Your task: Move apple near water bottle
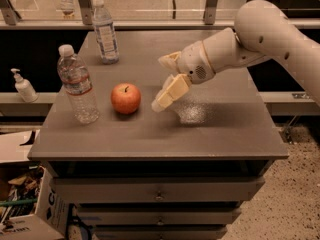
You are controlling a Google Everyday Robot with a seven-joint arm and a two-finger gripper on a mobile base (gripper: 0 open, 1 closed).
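Note:
The red-orange apple [125,98] sits on the grey table [215,134], a short way right of the water bottle [78,84]. That bottle is clear and ribbed, with a white cap and a reddish label band, and stands upright near the table's left edge. My gripper [162,82] is just right of the apple and apart from it, a little above the tabletop. It is open and empty, with one cream finger [169,93] angled down toward the table and the other higher up.
A second bottle [105,32] with a tall pale label stands at the table's back left. A white pump dispenser [23,86] sits on a low ledge to the left. A cardboard box [20,204] stands on the floor at the lower left. Drawers run below the tabletop.

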